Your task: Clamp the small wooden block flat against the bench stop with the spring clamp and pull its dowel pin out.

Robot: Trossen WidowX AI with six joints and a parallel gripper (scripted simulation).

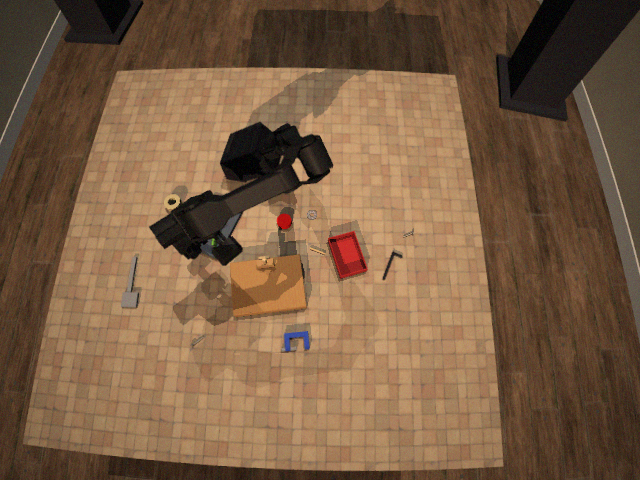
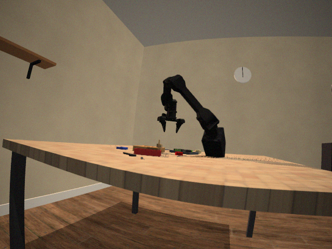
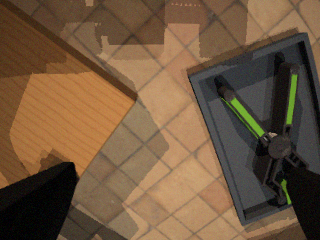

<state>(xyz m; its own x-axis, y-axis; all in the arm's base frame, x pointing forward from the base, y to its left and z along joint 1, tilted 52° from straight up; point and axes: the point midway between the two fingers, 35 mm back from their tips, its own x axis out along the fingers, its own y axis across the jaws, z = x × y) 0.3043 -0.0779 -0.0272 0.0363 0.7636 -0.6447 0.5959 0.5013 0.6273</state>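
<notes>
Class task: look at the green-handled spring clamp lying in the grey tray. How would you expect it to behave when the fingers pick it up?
The spring clamp lies flat in the grey tray with its green arms splayed from a pivot, so it probably stays stiff but may swing about that pivot. Its thin arms look light. The tray walls stand close beside it, likely crowding the open gripper.
</notes>
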